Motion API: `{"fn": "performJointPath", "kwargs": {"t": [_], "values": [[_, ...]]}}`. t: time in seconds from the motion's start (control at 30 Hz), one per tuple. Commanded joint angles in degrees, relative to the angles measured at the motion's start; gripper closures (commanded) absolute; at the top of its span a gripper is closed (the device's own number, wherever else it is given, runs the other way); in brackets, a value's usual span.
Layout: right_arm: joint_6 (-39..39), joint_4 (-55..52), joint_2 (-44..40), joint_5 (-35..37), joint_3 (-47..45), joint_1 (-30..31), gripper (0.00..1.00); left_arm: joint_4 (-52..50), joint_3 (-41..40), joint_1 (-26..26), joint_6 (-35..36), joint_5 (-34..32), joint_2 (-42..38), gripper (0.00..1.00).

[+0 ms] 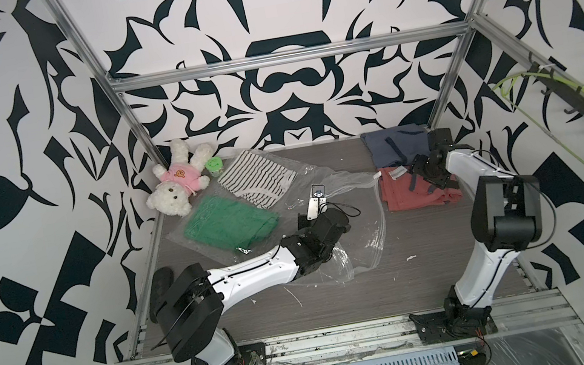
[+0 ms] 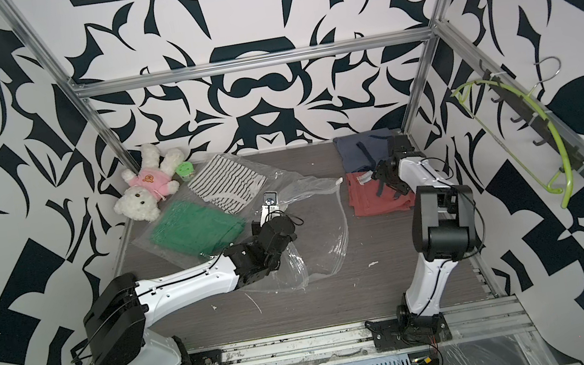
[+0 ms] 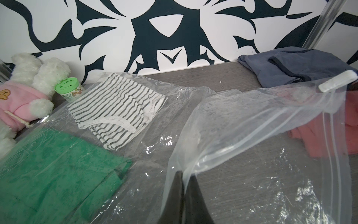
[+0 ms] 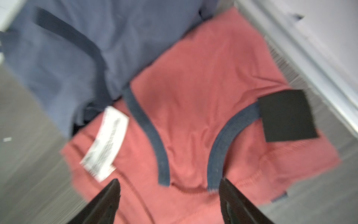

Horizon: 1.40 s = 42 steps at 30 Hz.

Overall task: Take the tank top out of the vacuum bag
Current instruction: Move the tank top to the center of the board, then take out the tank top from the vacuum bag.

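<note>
A: Left gripper [image 3: 185, 174] pinched shut on the vacuum bag [image 3: 251, 124] rim; the bag still holds clothes. Right gripper [image 4: 169, 181] spread wide over the red tank top [image 4: 193, 97], holding nothing.

B: It lies outside the bag, on the table [image 1: 417, 282] beside the blue top [image 4: 67, 58]. Lift the right straight up, clear of the straps [image 4: 151, 131].

The vacuum bag [image 1: 361, 228] is big, clear and crinkly. It still holds clothes. Its zip end looks open, and a small white clip [image 3: 338, 80] sits at one end of the zip. One edge is lifted up and the rest lies on the table [image 1: 435, 268]. The tank top [image 1: 403, 193] is pinky red with dark blue bands and a white tag [image 4: 104, 143]. It lies rumpled outside the bag, just beside the clip end.
</note>
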Motion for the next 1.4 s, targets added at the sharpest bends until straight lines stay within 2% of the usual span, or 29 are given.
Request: {"fn": "performJointPath", "kwargs": {"t": [0.0, 0.1, 0.27, 0.37, 0.5, 0.6, 0.7, 0.87, 0.97, 1.2, 1.37], "values": [[0.3, 0.2, -8.4, -3.6, -2.2, 2.3, 0.18, 0.8, 0.8, 0.2, 0.4, 1.9, -1.5, 0.94], [-0.9, 4.2, -14.9, -5.2, -8.3, 7.2, 0.18, 1.0, 0.4, 0.2, 1.1, 2.6, -1.6, 0.94], [-1.6, 7.0, -23.8, -3.4, -16.0, 18.7, 0.19, 2.0, 0.4, 0.2, 2.8, 3.5, -2.0, 0.94], [-1.5, 12.4, -28.9, -5.9, -22.3, 25.2, 0.22, 3.2, 0.2, 0.2, 3.9, 4.7, -2.0, 0.94], [2.4, 21.9, -32.9, -10.0, -31.1, 31.7, 0.25, 3.5, 0.0, 0.2, 3.9, 5.7, -1.2, 0.96], [5.7, 28.7, -33.7, -9.2, -36.3, 37.2, 0.27, 4.7, -1.3, 0.3, 2.7, 5.8, -1.6, 0.97], [8.4, 36.0, -32.2, -8.9, -39.2, 41.5, 0.3, 6.0, -2.4, 0.2, 2.4, 6.6, -2.5, 0.97], [14.0, 48.7, -24.2, -13.9, -40.0, 43.0, 0.35, 6.3, -2.5, -0.2, 2.9, 7.4, -3.6, 1.0], [15.1, 54.3, -20.2, -14.6, -39.6, 44.1, 0.35, 6.8, -2.4, -0.9, 3.8, 6.8, -4.2, 1.0], [17.0, 59.9, -13.9, -11.6, -39.7, 44.6, 0.32, 8.7, -2.9, -1.5, 3.9, 7.5, -5.2, 1.0], [19.0, 63.0, -6.8, -16.2, -37.6, 44.6, 0.31, 9.7, -2.8, -1.9, 4.7, 7.9, -5.0, 1.0]]}}
